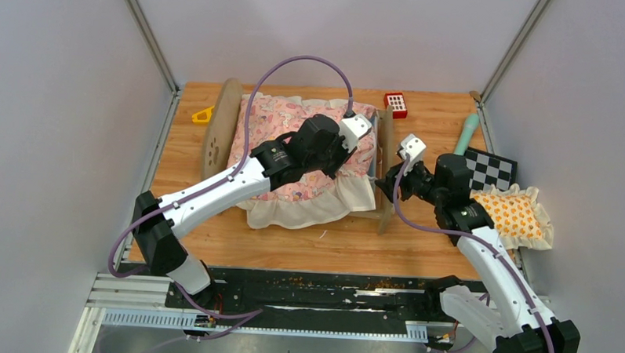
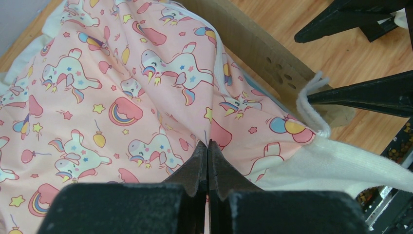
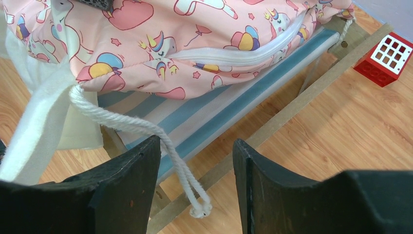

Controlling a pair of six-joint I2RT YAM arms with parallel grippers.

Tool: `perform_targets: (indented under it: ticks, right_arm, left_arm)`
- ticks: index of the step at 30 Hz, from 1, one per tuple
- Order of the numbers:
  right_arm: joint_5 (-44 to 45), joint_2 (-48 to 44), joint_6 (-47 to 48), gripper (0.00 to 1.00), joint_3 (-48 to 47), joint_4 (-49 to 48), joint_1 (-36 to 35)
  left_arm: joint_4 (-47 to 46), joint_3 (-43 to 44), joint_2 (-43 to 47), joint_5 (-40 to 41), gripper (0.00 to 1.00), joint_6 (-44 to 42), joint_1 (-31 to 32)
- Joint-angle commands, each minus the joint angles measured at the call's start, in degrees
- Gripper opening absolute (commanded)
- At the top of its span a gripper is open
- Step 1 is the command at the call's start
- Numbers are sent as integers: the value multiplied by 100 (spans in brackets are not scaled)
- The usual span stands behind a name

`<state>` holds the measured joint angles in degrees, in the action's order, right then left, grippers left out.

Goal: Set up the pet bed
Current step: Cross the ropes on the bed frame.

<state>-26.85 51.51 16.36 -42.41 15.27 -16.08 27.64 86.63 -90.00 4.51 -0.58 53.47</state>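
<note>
The pet bed (image 1: 386, 167) stands mid-table, its rounded headboard (image 1: 219, 130) to the left. The pink unicorn quilt (image 1: 284, 124) lies bunched over the blue-white striped mattress (image 3: 219, 109). My left gripper (image 2: 208, 145) is shut on a pinched fold of the quilt (image 2: 146, 97) near the foot end. At the bed's foot corner my right gripper (image 3: 197, 146) is open. A white cord loop (image 3: 192, 187) from the quilt's corner hangs between its fingers, close to the left finger (image 3: 131, 180). The wooden end board (image 2: 263, 48) shows beside the quilt.
A red block (image 1: 395, 104) sits at the back beyond the bed, and a yellow piece (image 1: 203, 115) sits left of the headboard. To the right lie a teal rod (image 1: 465, 133), a checkerboard card (image 1: 488, 168) and the orange frilled pillow (image 1: 512, 215).
</note>
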Motion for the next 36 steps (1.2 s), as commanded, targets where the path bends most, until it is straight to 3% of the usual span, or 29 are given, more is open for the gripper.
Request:
perform_targets:
  ticks: [1,16,25,36]
  right_arm:
    - [14,9,-58,57,-122,-341,-35]
    - [658,425,59,57,107,-907,-313]
    - [21,655,114,53,110,-520,-342]
    - [-698,73,-379,35,422,49,-510]
  left_arm:
    - [-115,34,213,-65,0,-74,-23]
    - [-113,38,191,-109,0,-57,-21]
    - [-94,43,185,-102,0,-77,-21]
    - [-85,23,204,-87,0,-85,-30]
